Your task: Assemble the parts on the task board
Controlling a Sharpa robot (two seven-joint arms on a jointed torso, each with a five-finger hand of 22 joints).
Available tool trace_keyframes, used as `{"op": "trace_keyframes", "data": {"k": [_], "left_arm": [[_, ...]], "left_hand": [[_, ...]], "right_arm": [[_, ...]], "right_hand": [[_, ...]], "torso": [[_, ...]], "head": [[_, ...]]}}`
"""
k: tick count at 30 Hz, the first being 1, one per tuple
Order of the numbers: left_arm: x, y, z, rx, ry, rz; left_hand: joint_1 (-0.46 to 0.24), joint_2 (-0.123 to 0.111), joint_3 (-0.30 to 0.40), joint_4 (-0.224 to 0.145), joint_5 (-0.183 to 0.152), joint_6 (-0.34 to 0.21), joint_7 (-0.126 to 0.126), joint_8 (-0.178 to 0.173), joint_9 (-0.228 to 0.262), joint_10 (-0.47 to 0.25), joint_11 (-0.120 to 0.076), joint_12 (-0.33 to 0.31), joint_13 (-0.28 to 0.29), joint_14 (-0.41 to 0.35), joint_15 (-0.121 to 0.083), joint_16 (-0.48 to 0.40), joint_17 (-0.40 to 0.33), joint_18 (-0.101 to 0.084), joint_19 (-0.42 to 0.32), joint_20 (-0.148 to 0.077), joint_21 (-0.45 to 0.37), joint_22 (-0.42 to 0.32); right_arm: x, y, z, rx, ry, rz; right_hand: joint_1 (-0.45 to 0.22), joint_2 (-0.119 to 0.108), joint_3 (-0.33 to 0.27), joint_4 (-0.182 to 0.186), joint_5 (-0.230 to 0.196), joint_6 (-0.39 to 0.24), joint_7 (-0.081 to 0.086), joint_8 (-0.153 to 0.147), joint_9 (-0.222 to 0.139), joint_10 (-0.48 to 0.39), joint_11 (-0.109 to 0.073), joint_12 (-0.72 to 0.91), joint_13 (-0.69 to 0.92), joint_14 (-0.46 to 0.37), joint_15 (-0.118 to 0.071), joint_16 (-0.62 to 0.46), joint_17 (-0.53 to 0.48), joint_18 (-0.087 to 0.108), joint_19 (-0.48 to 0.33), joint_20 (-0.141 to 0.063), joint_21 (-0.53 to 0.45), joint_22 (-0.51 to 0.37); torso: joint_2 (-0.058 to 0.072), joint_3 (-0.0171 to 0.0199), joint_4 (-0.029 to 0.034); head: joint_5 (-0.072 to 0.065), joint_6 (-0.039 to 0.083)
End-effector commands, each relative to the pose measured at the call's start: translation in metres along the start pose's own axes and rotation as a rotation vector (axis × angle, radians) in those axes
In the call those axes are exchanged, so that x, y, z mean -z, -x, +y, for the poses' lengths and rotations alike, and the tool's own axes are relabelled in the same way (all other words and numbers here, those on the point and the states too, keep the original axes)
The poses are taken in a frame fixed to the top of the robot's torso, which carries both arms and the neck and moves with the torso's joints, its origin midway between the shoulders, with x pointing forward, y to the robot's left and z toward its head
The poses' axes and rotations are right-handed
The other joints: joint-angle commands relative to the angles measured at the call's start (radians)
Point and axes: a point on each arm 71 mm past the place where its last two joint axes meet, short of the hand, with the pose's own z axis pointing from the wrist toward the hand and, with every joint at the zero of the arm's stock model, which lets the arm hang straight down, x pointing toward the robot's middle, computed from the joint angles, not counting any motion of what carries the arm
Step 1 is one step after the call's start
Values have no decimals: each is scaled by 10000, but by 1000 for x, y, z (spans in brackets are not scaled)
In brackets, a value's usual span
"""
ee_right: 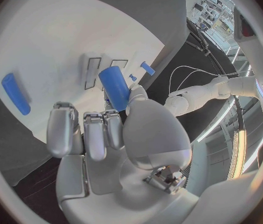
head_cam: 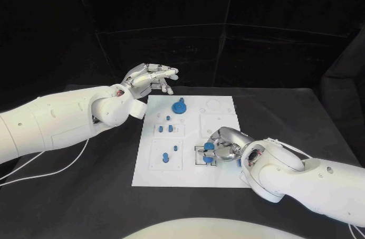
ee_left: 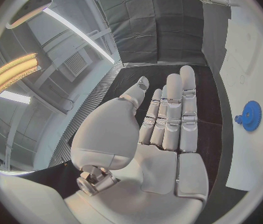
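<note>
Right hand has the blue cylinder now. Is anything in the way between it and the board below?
Nothing visible blocks it. The right hand holds the blue cylinder right over the task board, near the slots in its lower right part. The left hand is off the board's far left corner, and the blue gear sits well away.

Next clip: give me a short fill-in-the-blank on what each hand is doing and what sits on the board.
1. The right hand holds a blue ____ part.
2. The left hand is open and holds ____.
3. The blue gear sits on the ____ task board.

Missing words: cylinder; nothing; white
</note>
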Motion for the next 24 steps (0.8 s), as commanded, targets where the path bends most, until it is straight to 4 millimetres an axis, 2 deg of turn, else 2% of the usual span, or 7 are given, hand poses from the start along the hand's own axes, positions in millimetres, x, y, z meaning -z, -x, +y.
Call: {"op": "trace_keyframes", "data": {"k": [1, 6, 12, 19, 20, 22, 24], "left_arm": [[0, -1, -1, -1, -96, 93], [-1, -2, -1, 6, -95, 113], [0, -1, -1, -6, -86, 84], [0, -2, -1, -4, -80, 90], [-1, -2, -1, -5, -80, 88], [-1, -2, -1, -7, -78, 84], [-1, -2, -1, -6, -76, 87]], "left_hand": [[6, 97, -53, -20, 7, -10, 3, 40, 3, -50, -19, 32, -9, -88, 15, -24, -8, 47, 94, 0, -61, -16], [6, 97, -53, -20, 7, -10, 3, 40, 3, -50, -19, 32, -9, -88, 15, -24, -8, 47, 94, 0, -61, -16], [11, 96, -58, -25, 7, -12, 3, 41, 2, -54, -19, 35, -9, -88, 15, -23, -10, 48, 96, 0, -63, -18], [10, 93, -63, -26, 6, -17, 5, 40, 1, -57, -18, 36, -10, -88, 15, -22, -10, 48, 96, 0, -64, -20], [10, 93, -63, -26, 6, -17, 5, 40, 1, -57, -18, 36, -10, -88, 15, -22, -10, 48, 96, 0, -64, -20], [10, 93, -63, -26, 6, -17, 5, 40, 1, -57, -18, 36, -10, -88, 15, -22, -10, 48, 96, 0, -64, -20], [10, 93, -63, -26, 6, -17, 5, 40, 1, -57, -18, 36, -10, -88, 15, -22, -10, 48, 96, 0, -64, -20]], "right_arm": [[-2, -2, 0, 107, -84, 240], [-5, -3, 2, 200, -52, 255], [-6, -3, 2, 251, -32, 211], [-6, -1, 4, 92, 217, -6], [-6, -1, 5, 22, 291, -63], [-6, 0, 6, -165, 540, -197], [-6, 1, 8, -287, 783, -276]], "right_hand": [[25, 107, -1, 22, 41, -4, 71, 26, -6, 492, -29, -15, 1695, 971, -29, 52, 2239, -123, 39, 4, 33, 8], [46, 100, -3, 8, 33, -3, 70, 18, -9, 491, -30, -17, 1694, 971, -31, 52, 2240, -124, 40, 1, 34, 11], [90, 85, -8, -21, 11, -8, 73, -2, -19, 463, -29, -68, 1648, 962, -33, 32, 2198, -127, 46, -2, 42, 28], [308, 155, 50, -138, -49, 102, 48, 17, -15, 241, -49, -465, 1284, 941, -49, -10, 2113, -122, 29, -14, 27, 3], [460, 214, 117, -220, -128, 170, 22, 52, -1, 29, -73, -839, 939, 926, -66, -41, 2050, -118, 19, -22, 18, -12], [979, 424, 369, -503, -647, 351, -79, 194, 61, -694, -162, -2143, -207, 890, -146, -117, 1904, -103, -14, -76, -17, -68], [1557, 716, 747, -820, -1706, 400, -152, 324, 128, -1614, -238, -4040, -1791, 850, -233, -205, 1747, -88, -52, -173, -60, -134]], "torso": [[-1, -6, -7], [2, 8, 7], [-6, -2, -3], [-7, 6, -14], [-9, 7, -18], [-13, 5, -20], [-11, 1, -16]], "head": [[5, -4], [17, -2], [37, -1], [51, 2], [50, 5], [49, 9], [46, 13]]}}
